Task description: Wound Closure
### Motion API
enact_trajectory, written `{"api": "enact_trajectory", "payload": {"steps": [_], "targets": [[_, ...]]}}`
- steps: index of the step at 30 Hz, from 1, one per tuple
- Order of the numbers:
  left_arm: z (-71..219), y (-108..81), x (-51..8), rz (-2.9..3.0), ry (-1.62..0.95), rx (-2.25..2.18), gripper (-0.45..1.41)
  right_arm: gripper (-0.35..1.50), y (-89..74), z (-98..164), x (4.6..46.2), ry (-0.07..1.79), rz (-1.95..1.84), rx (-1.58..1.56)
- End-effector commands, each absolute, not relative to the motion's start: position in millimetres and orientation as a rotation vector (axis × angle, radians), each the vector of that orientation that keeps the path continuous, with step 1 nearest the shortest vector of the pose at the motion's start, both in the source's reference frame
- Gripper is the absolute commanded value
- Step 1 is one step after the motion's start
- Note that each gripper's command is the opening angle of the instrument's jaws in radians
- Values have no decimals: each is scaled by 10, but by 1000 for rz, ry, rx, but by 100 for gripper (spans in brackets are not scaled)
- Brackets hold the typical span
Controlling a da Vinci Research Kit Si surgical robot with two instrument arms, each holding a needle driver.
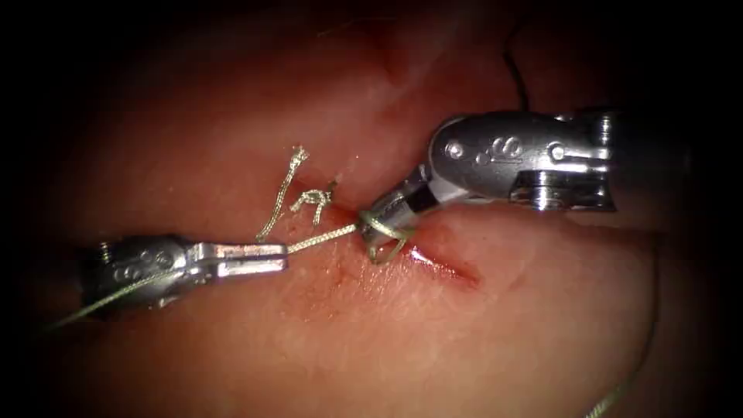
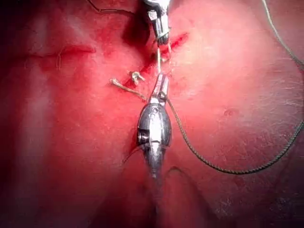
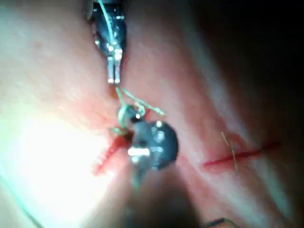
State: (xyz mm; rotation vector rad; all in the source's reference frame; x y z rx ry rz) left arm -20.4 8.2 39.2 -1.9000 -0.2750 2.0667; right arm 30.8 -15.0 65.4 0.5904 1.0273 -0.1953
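At nine o'clock the left arm's silver tool (image 1: 280,258) clamps the pale braided thread (image 1: 321,240), taut toward the loop around the right arm's steel tool (image 1: 385,219), whose grip I cannot tell. Frayed cut ends of thread (image 1: 298,193) lie between, on glistening pink tissue (image 1: 503,333) beside the red cut (image 1: 445,267).

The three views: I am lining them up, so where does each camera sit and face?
Endoscope: above and in front; left gripper shut on thread, right gripper wrapped by a loop, at the cut.
Left wrist: along its shaft, left gripper on thread.
Right wrist: right gripper.
All share both grippers and the thread.
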Motion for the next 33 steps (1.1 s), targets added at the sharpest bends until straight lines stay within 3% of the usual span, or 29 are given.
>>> {"api": "enact_trajectory", "payload": {"steps": [1,26,33], "targets": [[395,74,-205,2066,-270,-1900,-45,-35,-141,671,303,1013,-185,587],[319,-56,-176,2066,-262,-1874,-45,-35,-118,719,298,964,-95,446],[314,-102,-175,2050,-278,-1850,-45,-35,-126,742,297,874,-129,407]]}}
